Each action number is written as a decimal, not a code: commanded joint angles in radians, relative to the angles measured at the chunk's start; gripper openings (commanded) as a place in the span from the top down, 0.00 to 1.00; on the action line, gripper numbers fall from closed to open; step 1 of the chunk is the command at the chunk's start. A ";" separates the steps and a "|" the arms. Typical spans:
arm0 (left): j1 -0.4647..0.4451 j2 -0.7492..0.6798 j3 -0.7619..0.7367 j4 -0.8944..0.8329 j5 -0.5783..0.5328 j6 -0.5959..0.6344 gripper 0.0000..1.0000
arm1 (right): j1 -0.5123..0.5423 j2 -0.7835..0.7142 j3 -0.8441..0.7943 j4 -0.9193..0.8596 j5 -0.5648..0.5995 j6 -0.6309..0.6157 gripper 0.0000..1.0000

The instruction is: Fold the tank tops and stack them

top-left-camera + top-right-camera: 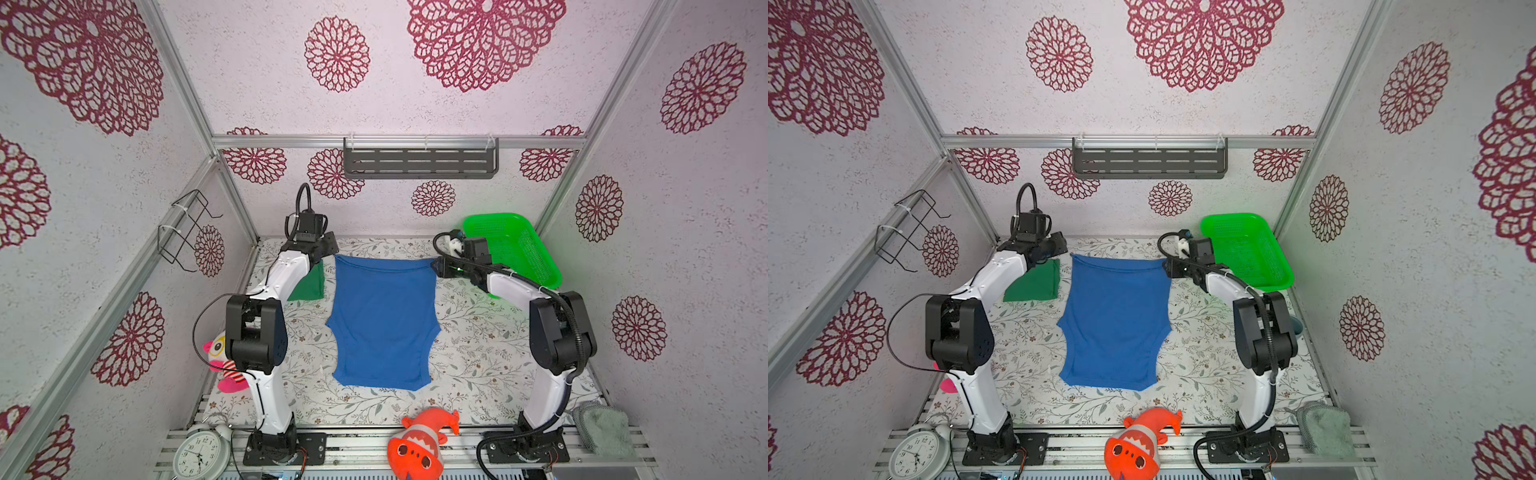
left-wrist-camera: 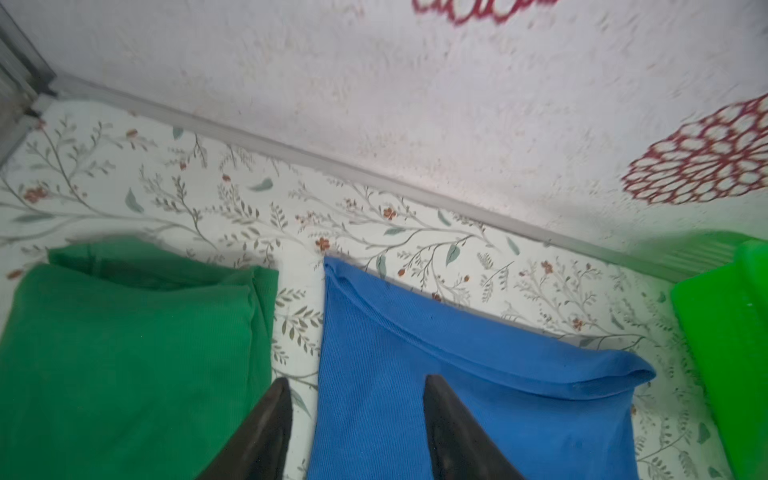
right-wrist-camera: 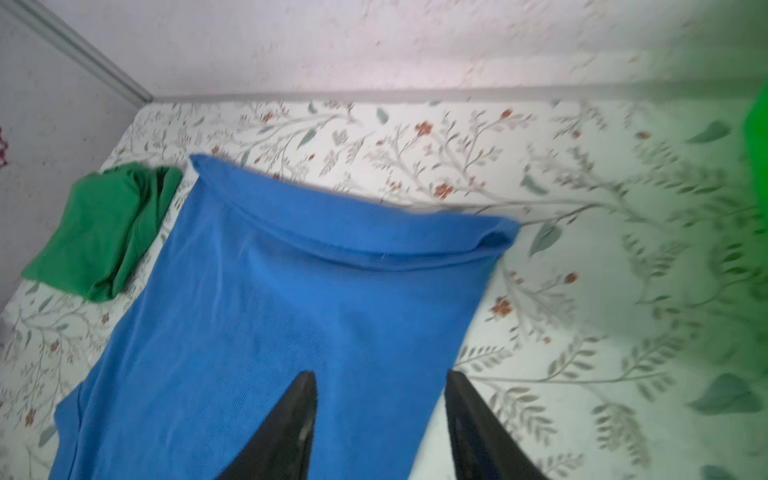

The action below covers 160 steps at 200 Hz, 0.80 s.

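Note:
The royal blue tank top (image 1: 382,320) (image 1: 1115,320) lies spread flat mid-table, its straight edge toward the back wall. At the far left the dark green tank top (image 1: 309,286) (image 1: 1034,284) is folded into a small stack, partly under my left arm. My left gripper (image 2: 355,380) (image 1: 326,249) is open over the blue top's (image 2: 519,395) far left corner, with the green one (image 2: 124,353) beside it. My right gripper (image 3: 380,374) (image 1: 439,266) is open over the far right corner of the blue top (image 3: 291,291). Neither holds cloth.
A bright green mesh basket (image 1: 519,245) (image 1: 1246,249) leans in the far right corner. Along the front rail are an orange plush fish (image 1: 419,444), an alarm clock (image 1: 199,455) and a grey-green cloth (image 1: 602,428). A pink and white plush (image 1: 224,365) sits behind my left arm.

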 commanded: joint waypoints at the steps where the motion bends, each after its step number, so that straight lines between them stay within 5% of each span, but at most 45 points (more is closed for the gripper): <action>1: -0.029 0.058 -0.028 0.018 0.011 -0.047 0.49 | 0.057 -0.047 -0.077 -0.012 0.037 -0.001 0.56; 97: -0.071 0.471 0.353 -0.158 0.075 -0.068 0.50 | 0.119 -0.044 -0.260 -0.017 0.142 0.057 0.64; 160: -0.110 0.842 0.918 -0.487 0.194 -0.031 0.48 | 0.211 -0.130 -0.428 -0.056 0.204 0.202 0.64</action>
